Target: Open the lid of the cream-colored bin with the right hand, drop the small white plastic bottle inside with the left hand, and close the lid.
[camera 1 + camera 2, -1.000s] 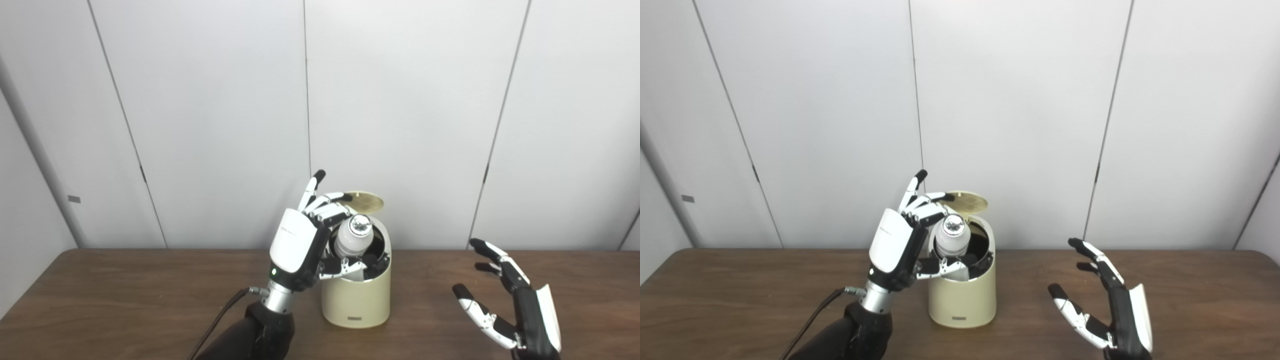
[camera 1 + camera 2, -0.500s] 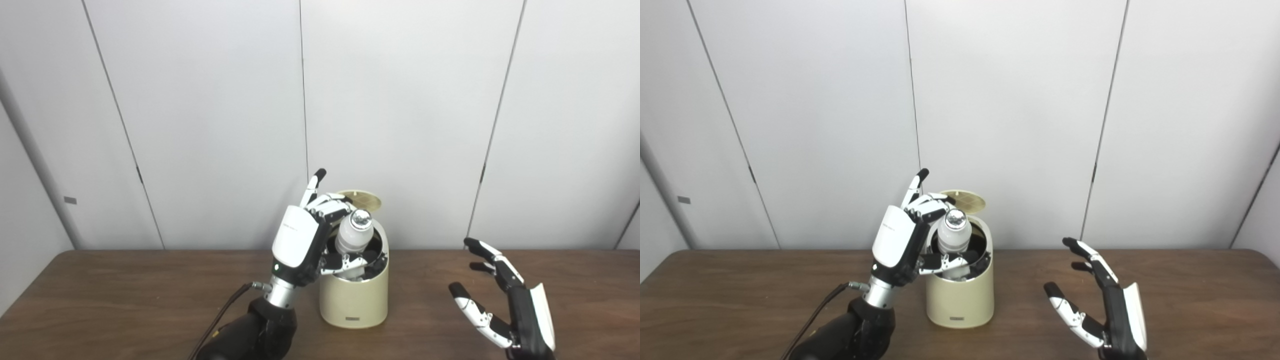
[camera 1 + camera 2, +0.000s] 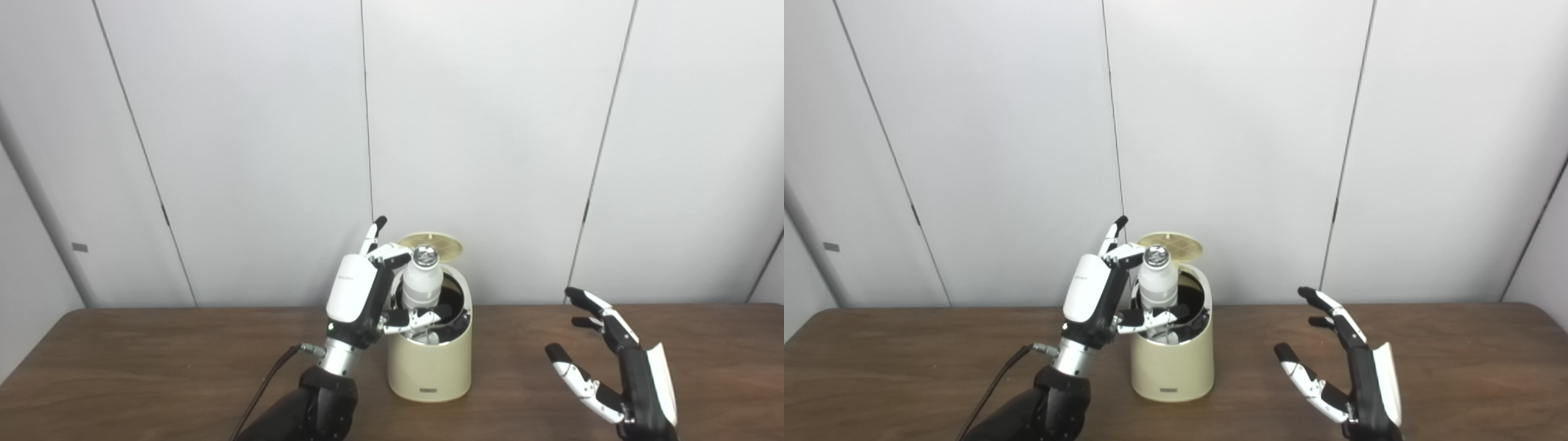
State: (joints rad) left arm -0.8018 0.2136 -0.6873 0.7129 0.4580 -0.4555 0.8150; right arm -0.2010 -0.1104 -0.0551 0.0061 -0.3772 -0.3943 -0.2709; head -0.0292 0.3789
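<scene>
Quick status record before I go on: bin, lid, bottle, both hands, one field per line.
bin: cream, on the table, upright
lid: up, hinged at the back
bottle: white, upright, silver cap on top, base within the bin mouth, not yet dropped
left hand: shut on the bottle, at the bin's left rim
right hand: open, fingers spread, right of the bin, touching nothing
left to do: release bottle, close lid
</scene>
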